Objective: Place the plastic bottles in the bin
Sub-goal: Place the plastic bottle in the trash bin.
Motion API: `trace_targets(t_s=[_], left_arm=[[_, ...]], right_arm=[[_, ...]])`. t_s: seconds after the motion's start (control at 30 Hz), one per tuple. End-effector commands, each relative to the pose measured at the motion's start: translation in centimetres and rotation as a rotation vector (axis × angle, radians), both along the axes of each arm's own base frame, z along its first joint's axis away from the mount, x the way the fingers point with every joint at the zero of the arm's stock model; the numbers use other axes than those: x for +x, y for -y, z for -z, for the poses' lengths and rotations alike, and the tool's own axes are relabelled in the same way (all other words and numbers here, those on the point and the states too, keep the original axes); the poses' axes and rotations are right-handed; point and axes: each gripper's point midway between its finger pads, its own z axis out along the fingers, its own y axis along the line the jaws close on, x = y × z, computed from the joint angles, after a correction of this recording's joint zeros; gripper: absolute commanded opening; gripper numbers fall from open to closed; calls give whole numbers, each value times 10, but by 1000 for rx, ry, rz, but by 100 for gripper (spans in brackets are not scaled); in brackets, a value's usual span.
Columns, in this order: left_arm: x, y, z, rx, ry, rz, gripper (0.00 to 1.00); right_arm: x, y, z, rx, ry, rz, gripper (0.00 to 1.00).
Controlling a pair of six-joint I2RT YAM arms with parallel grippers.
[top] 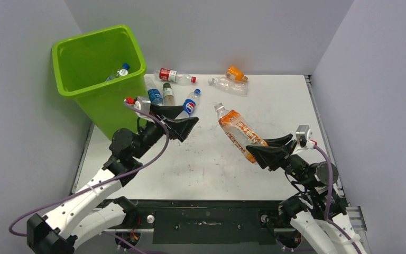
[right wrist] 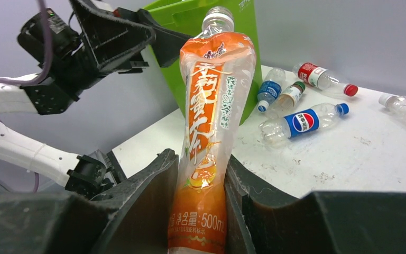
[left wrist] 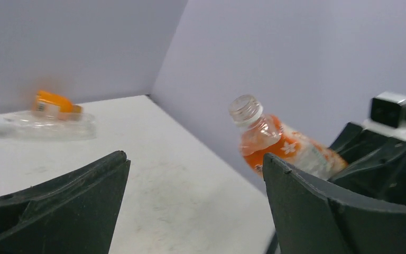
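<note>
Little of the job shows as done: one blue-capped bottle (top: pixel 118 72) lies inside the lime-green bin (top: pixel 105 108) at the upper left of the overhead view, though the bin's depth hides part of its floor. The right gripper (top: pixel 268 151) at right of centre is pinching an orange-labelled bottle (top: pixel 238 132) by its base, lifted off the table (top: pixel 211 169) with the uncapped neck pointing up-left toward the bin. The left gripper (top: pixel 189 115) hangs beside the bin with its fingers spread wide and nothing between them. Left on the table along the top of the frame are six more – a red-labelled bottle (top: pixel 174 75), a blue-labelled bottle (top: pixel 190 103), two small bottles (top: pixel 161 95) just beside the bin, a crushed clear bottle (top: pixel 230 84) and an orange bottle (top: pixel 236 73) – so I judge most of the work is ahead
</note>
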Motion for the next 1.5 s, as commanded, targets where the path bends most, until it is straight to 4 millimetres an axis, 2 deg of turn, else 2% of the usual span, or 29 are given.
trace_targets(t_s=[0.0,0.2,0.37,0.47,0.63,0.77,0.83,0.9,1.0,1.07,1.17,1.2,1.23,1.3,1.33,1.37,1.4,1.47], left_arm=[[-41,24,-54,-380,-142,440,96],[-48,51,-77,-432,-163,595,96],[-44,77,-68,-332,-179,555,96],[-36,80,-65,-331,-193,529,99],[-30,91,-61,-287,-210,525,88],[-21,98,-47,-222,-235,472,94],[-18,98,-43,-218,-245,455,93],[-21,99,-44,-220,-238,470,86],[-30,104,-51,-222,-217,515,64],[-37,111,-50,-176,-225,541,45],[-46,118,-54,-125,-196,559,29],[-49,117,-58,-127,-182,561,21],[-49,115,-60,-129,-172,555,16],[-46,106,-66,-128,-148,515,5],[-45,101,-72,-128,-131,491,0],[-42,93,-78,-133,-118,458,0],[-38,86,-82,-132,-108,430,0],[-28,63,-100,-130,-63,341,0]], right_arm=[[-3,1,-15,32,90,0,5],[-6,-3,-15,56,83,-32,5],[-8,-6,-17,66,86,-59,5],[-10,-7,-17,65,90,-68,5],[-11,-9,-14,64,80,-85,5],[-14,-8,-15,72,85,-88,5],[-16,-8,-17,78,87,-96,5],[-16,-9,-15,73,82,-103,5],[-15,-12,-10,69,67,-115,5],[-13,-13,-7,69,51,-116,5],[-12,-15,-6,63,34,-126,5],[-11,-15,-7,58,31,-119,10],[-11,-14,-8,51,27,-115,29],[-10,-13,-12,41,21,-107,76],[-10,-12,-15,37,19,-100,90],[-9,-11,-17,30,10,-91,94],[-11,-9,-24,31,25,-84,90],[-10,-6,-28,12,11,-61,90]])
